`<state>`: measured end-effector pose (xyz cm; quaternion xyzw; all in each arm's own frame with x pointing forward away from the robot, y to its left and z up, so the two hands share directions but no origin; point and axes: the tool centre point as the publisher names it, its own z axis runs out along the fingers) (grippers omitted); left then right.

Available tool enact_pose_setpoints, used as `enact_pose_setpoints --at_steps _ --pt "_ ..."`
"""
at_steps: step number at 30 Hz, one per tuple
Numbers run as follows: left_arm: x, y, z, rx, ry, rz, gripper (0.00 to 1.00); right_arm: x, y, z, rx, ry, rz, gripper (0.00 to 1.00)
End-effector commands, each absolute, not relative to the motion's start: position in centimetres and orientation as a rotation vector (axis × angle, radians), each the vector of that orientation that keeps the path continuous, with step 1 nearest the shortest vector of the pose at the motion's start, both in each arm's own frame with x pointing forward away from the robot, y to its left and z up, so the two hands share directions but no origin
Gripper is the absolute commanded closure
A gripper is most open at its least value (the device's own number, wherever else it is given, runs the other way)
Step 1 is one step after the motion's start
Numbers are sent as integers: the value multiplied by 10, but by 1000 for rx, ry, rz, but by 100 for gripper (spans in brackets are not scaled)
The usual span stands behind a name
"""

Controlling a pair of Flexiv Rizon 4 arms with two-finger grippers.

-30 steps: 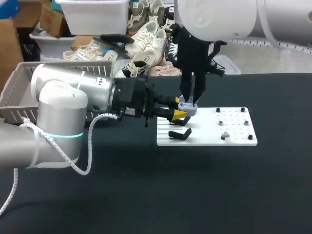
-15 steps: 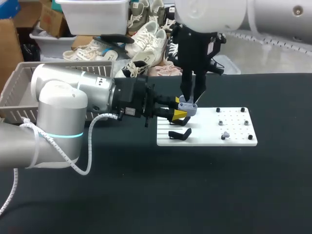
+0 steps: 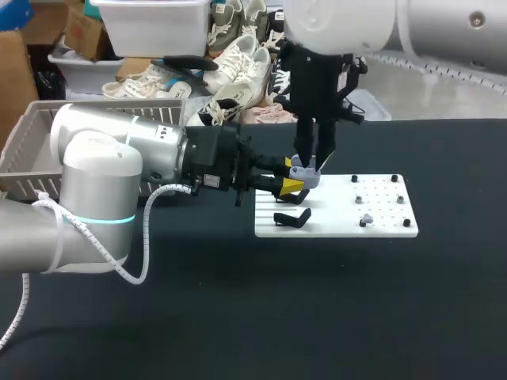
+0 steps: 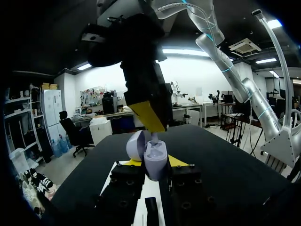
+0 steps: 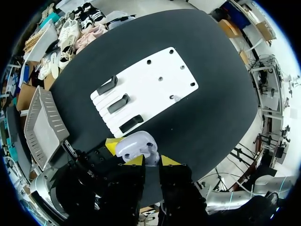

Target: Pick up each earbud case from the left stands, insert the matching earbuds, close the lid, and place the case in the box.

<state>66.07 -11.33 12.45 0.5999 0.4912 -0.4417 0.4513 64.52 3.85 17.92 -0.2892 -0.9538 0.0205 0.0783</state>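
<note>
Movement up top on the right arm (image 3: 321,95): its big white rounded joint housing (image 3: 341,28) slides toward the left of the head view. The pale grey tube link (image 3: 455,32) behind it swings in after it. The black wrist block (image 3: 313,67) shifts a touch with them. Down low, the right gripper (image 3: 310,164) creeps a shade lower over the pale lilac plastic earbud case (image 3: 305,177), only just.

No text or number is legible anywhere.
</note>
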Motion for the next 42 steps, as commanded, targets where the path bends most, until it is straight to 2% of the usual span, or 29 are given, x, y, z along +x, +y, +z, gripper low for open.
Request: enact_pose_setpoints --at_steps 1,31,32,34,35,42 --pt "661 -114 125 1484 1215 -1091 100 645 38 178 -864 -2857 63 100" --pt "661 -114 125 1484 1215 -1091 100 646 43 166 -788 -2881 131 100" --pt "661 -114 125 1484 1215 -1091 100 646 42 166 -789 -2881 131 93" --pt "661 -114 125 1484 1215 -1091 100 646 42 166 -793 -2882 123 68" --pt "661 -114 125 1484 1215 -1091 100 645 41 167 -795 -2883 119 62" --pt "661 -114 125 1484 1215 -1091 100 625 27 193 -853 -2891 -3 63"
